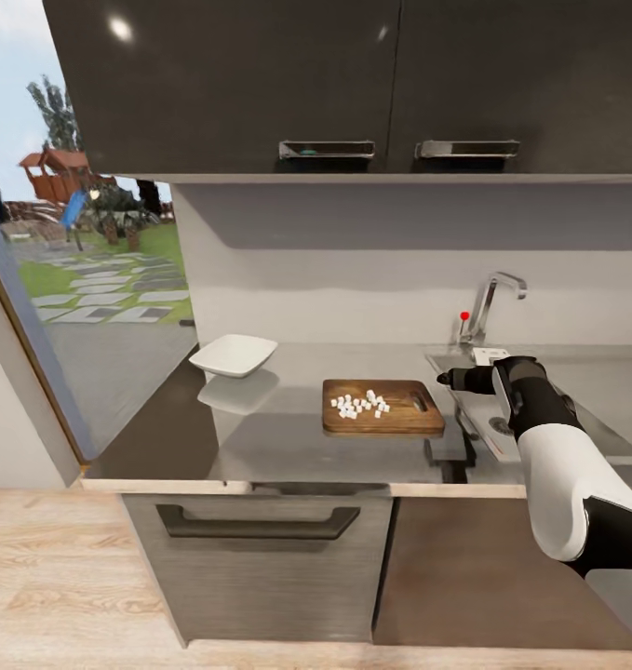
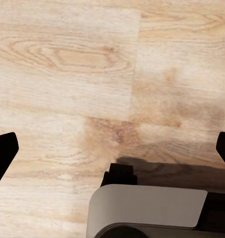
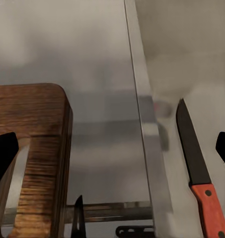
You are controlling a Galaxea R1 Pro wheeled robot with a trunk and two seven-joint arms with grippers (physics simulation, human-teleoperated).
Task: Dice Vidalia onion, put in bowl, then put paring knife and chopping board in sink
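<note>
**Diced onion on 1 board, knife in the sink**

Onion cubes (image 1: 359, 404), about 15 white bits, lay clustered on 1 chopping board (image 1: 383, 408) on the glossy grey desk (image 1: 260, 437). 1 white bowl (image 1: 233, 355) stood apart toward the glass doors. 1 paring knife (image 3: 199, 171) lay in the sink's basin, held by nothing. Right tool (image 3: 112, 153) and left tool (image 2: 112, 151) both gaped wide, empty, the latter over pale plank floor (image 2: 62, 64).

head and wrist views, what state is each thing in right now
Vidalia onion: diced, lying on the board
chopping board: flat on the countertop
bowl: upright, empty
paring knife: lying flat in the sink basin, unheld
right gripper: open
left gripper: open, over the floor
</note>
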